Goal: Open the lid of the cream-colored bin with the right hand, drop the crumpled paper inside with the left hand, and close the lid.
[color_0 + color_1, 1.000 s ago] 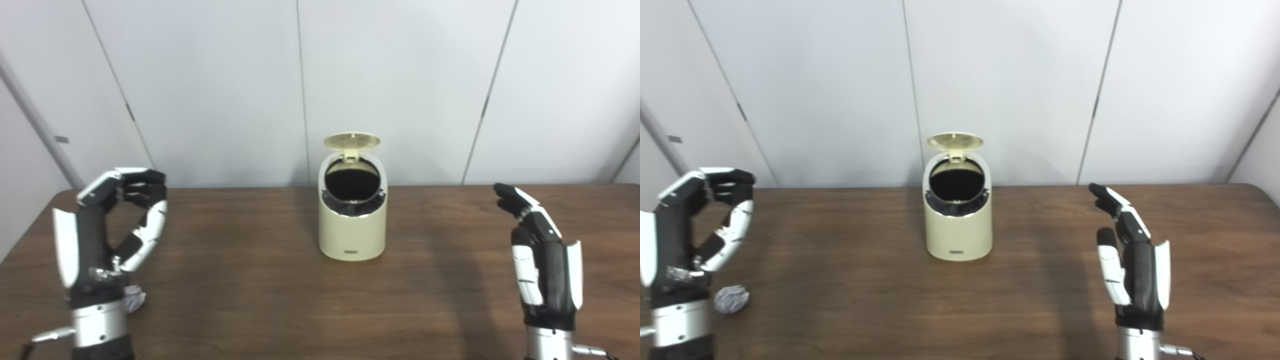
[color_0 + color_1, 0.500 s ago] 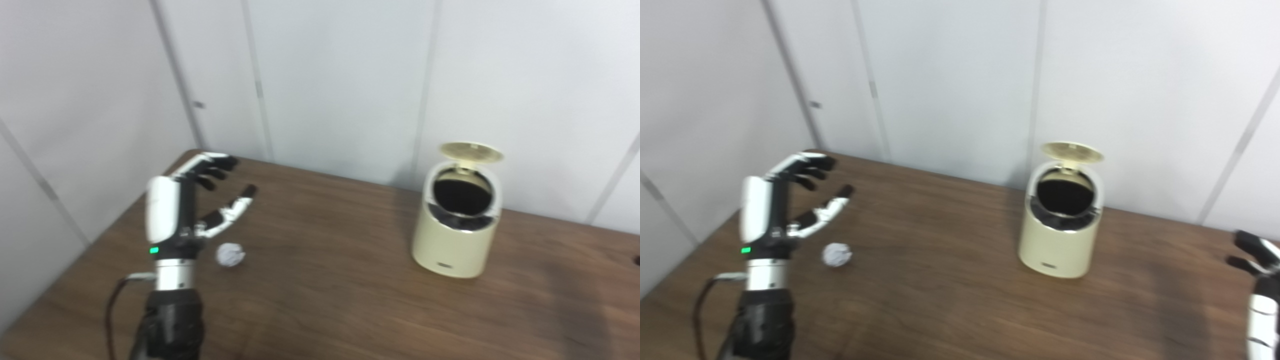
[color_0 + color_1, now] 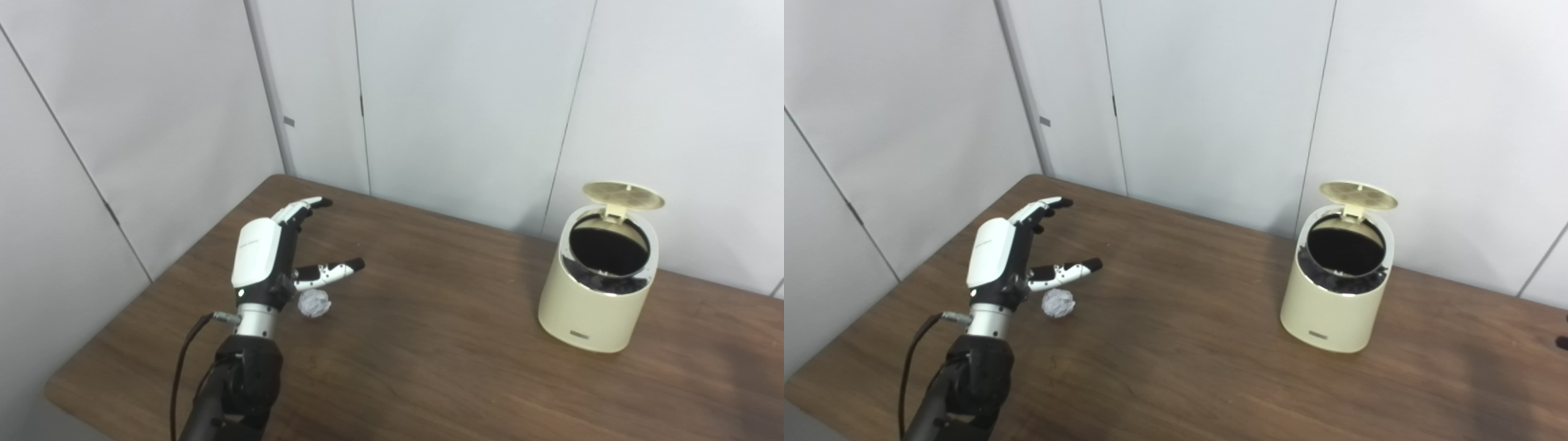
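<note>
Fingers now straighter, the left hand [image 3: 269,257] hovers spread and empty at centre-left; the crumpled paper [image 3: 314,303] lies just right of its wrist, below the thumb.

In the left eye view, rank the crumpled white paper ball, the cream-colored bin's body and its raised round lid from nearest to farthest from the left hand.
From the left hand:
1. Crumpled white paper ball, on the table just under the thumb.
2. Cream-colored bin's body, far across the table to the right.
3. Raised round lid, hinged up at the bin's back, slightly farther.
</note>
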Motion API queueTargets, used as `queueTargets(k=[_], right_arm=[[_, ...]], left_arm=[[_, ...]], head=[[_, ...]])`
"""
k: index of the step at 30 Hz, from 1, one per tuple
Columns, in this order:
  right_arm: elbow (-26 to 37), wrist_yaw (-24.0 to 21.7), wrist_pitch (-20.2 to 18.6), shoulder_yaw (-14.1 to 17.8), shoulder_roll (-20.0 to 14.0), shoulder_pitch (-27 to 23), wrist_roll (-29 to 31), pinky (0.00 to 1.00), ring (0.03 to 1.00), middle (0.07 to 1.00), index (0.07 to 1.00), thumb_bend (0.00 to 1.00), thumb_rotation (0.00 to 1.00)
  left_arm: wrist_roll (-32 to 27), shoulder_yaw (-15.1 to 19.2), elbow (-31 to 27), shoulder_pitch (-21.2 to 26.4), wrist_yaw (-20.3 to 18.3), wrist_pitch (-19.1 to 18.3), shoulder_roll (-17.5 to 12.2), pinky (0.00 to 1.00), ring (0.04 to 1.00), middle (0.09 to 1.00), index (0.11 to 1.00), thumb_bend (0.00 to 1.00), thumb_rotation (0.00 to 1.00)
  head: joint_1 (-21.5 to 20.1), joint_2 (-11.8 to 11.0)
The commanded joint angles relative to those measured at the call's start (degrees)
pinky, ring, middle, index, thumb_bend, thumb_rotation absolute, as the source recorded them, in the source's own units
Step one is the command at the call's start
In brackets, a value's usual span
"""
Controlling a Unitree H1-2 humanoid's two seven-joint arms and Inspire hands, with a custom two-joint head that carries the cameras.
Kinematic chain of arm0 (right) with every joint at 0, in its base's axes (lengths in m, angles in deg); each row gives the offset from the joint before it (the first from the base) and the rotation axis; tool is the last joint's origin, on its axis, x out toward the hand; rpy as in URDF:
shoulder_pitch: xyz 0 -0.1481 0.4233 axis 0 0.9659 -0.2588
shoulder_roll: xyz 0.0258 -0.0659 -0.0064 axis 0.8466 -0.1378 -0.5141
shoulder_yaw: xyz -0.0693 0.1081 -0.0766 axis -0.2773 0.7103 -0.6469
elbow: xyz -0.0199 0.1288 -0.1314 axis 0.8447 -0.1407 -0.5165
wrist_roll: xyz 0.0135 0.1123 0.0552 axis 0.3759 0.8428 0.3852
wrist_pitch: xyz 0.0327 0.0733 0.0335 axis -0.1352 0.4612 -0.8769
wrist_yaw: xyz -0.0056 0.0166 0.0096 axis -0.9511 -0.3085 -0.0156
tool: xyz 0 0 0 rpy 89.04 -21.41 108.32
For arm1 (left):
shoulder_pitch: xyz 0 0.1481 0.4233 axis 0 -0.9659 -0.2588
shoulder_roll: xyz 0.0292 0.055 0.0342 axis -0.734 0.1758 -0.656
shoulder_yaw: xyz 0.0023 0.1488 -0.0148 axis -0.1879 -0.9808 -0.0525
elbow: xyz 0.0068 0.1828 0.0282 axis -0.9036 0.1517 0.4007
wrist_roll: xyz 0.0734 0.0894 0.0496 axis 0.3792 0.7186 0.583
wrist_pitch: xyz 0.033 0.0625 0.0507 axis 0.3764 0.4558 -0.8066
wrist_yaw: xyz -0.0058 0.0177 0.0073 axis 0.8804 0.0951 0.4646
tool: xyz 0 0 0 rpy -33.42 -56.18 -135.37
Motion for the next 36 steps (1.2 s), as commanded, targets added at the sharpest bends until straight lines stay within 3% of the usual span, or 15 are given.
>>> queueTargets(k=[1,11,15,21,26,36], right_arm=[[0.7,0.0,2.2,0.8,-0.7,-2.0,0.3,0.61,0.734,0.734,0.695,0.05,0.70],[0.5,-0.3,2.2,1.7,-0.7,-1.8,0.7,0.61,0.731,0.729,0.696,0.08,0.84],[0.4,-0.3,2.2,1.8,-0.7,-1.8,1.2,0.60,0.721,0.719,0.684,0.05,0.77],[0.2,-0.8,2.2,1.8,-1.2,-1.7,0.9,0.60,0.727,0.726,0.691,0.05,0.75],[0.1,-1.0,2.2,1.9,-1.3,-1.9,1.1,0.59,0.718,0.719,0.685,0.06,0.74],[0.2,-1.5,2.1,2.3,-1.3,-1.8,1.3,0.58,0.721,0.718,0.691,0.06,0.75]], left_arm=[[1.3,-0.6,-0.8,1.5,0.1,-0.8,-1.8,0.66,0.777,0.834,0.806,1.00,0.46],[1.5,-2.7,2.8,-0.3,1.4,-0.4,-2.6,0.71,0.815,0.845,0.822,1.00,0.48],[0.9,-3.0,4.3,-2.4,3.5,1.1,-2.4,0.70,0.811,0.839,0.821,1.00,0.45],[2.5,-3.2,6.3,-4.7,6.0,0.5,-2.7,0.67,0.786,0.808,0.793,1.00,0.38],[3.4,-3.4,4.4,-6.2,6.6,-0.1,-2.8,0.64,0.763,0.784,0.770,1.00,0.34],[4.7,-3.4,3.1,-8.3,5.8,-3.9,-3.4,0.61,0.740,0.762,0.754,1.00,0.39]], head=[[0.1,0.0],[0.0,0.4],[-0.4,0.2],[-0.2,0.1],[0.2,0.1],[0.3,0.2]])
